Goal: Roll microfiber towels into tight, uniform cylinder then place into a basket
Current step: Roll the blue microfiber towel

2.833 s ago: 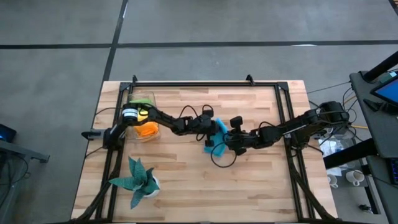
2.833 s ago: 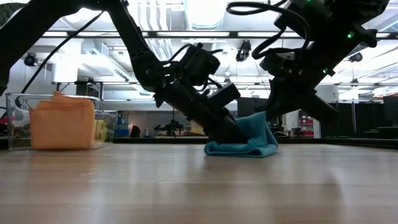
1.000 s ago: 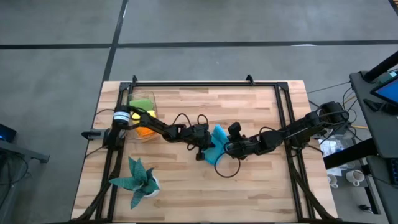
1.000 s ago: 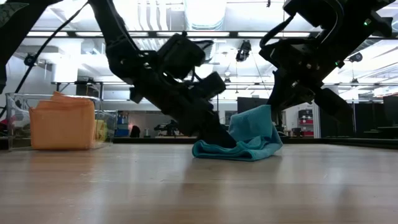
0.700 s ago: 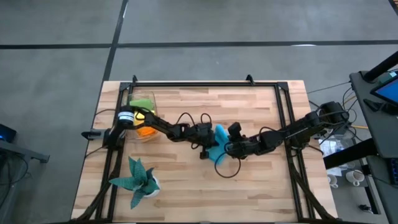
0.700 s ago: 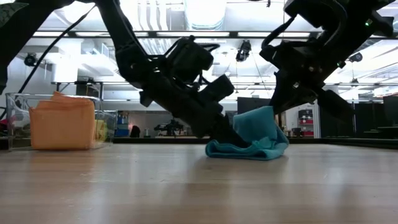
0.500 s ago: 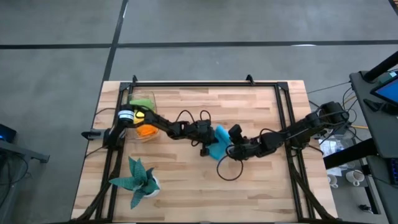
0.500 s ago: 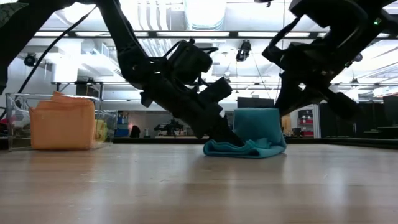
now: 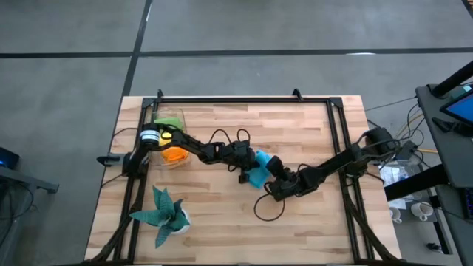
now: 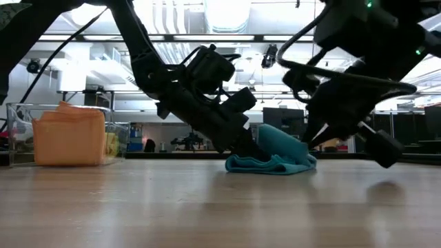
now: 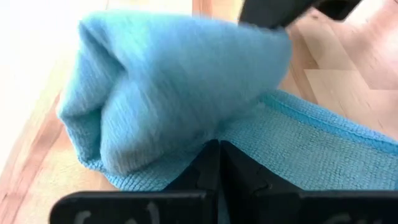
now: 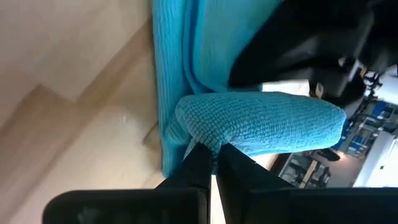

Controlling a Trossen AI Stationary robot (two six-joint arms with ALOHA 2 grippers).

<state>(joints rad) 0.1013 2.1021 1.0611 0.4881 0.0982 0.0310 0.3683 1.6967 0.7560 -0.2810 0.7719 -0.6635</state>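
Note:
A bright blue microfiber towel lies partly rolled at the middle of the table, its flat layer spread on the wood beneath a thick roll. My left gripper is shut at the towel's left side. My right gripper, also shut, comes in from the right at the roll's end. The clear basket stands at the far left and holds an orange towel, a green one and a yellow one. My left gripper presses its shut fingertips on the towel's flat layer right at the foot of the roll. It slants down from the table's left, and the towel lies on the table there. My right gripper pinches a thick rounded fold at the roll's end between its fingertips. It slants down from the table's right. The fold rests low over the remaining cloth, and several layers show.
A dark teal plant in a white pot stands near the front left. A black metal frame runs round the table's back and sides. Cables loop over the wood near both wrists. Bare wood stretches along the near edge.
My right gripper has sunk toward the table and its near edge, rolling its wrist. The towel part it held upright has folded down over the cloth on the table. My left gripper has shifted slightly toward the near edge and stayed shut against the towel.

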